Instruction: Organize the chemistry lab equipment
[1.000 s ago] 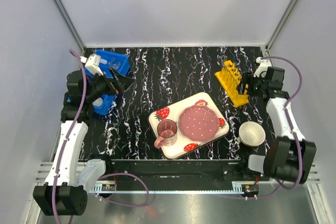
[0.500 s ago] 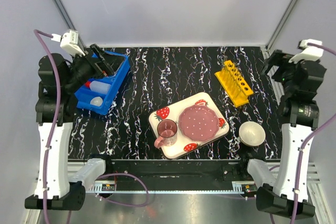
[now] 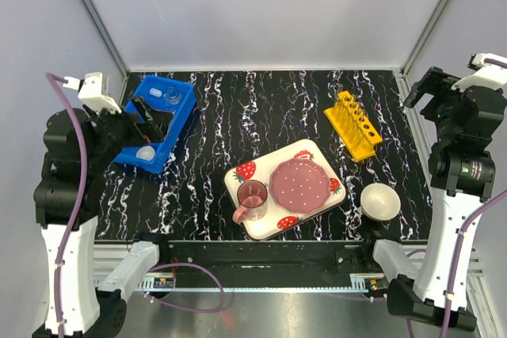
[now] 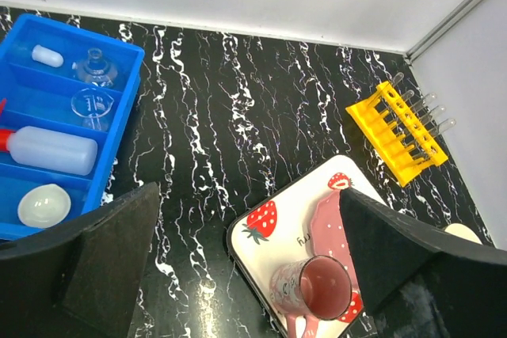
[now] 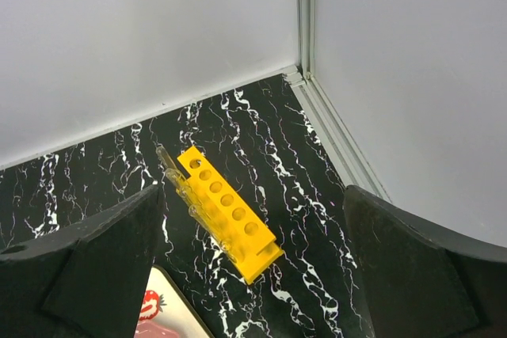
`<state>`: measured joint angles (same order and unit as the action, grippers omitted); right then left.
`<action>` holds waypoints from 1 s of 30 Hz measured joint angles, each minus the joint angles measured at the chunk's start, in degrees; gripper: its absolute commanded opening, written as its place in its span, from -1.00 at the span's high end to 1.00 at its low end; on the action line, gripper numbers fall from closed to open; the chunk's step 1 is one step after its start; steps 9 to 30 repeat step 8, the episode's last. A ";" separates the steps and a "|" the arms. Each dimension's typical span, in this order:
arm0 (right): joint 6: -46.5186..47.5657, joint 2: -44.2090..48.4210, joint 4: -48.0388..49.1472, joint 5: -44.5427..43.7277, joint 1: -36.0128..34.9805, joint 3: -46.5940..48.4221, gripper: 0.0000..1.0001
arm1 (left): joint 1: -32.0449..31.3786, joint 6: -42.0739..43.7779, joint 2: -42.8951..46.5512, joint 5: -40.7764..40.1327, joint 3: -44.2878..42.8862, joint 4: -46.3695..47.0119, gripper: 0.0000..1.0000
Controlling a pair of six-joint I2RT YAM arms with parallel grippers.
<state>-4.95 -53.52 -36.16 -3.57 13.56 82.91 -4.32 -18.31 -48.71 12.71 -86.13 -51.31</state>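
A blue bin [image 3: 169, 129] at the far left holds a glass flask [image 4: 97, 67], a glass beaker [image 4: 93, 105], a white squeeze bottle [image 4: 51, 150] with a red spout, and a small white dome [image 4: 43, 205]. The yellow holed rack [image 3: 354, 124] stands at the far right with thin glass tubes [image 5: 186, 187] in it. My left gripper [image 3: 149, 115] hangs open and empty high above the bin's near end. My right gripper [image 3: 432, 89] is also open and empty, raised near the right wall, and it looks down on the rack [image 5: 230, 215].
A strawberry-print tray [image 3: 245, 176] sits in the near middle with a pink plate [image 3: 301, 184] and a pink cup [image 3: 252, 195] on it. A white bowl [image 3: 380, 200] stands to its right. Grey walls close in the left, back and right sides.
Both arms have lifted up and back, the left away from the blue bin, the right away from the yellow rack. The right jaws have spread wide.
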 measured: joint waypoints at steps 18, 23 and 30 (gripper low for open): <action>0.13 0.55 -0.24 0.02 0.00 -0.07 -1.00 | 0.00 1.46 2.38 -0.63 0.02 -0.15 -0.98; 0.13 0.55 -0.24 0.02 0.00 -0.07 -1.00 | 0.00 1.46 2.38 -0.63 0.02 -0.15 -0.98; 0.13 0.55 -0.24 0.02 0.00 -0.07 -1.00 | 0.00 1.46 2.38 -0.63 0.02 -0.15 -0.98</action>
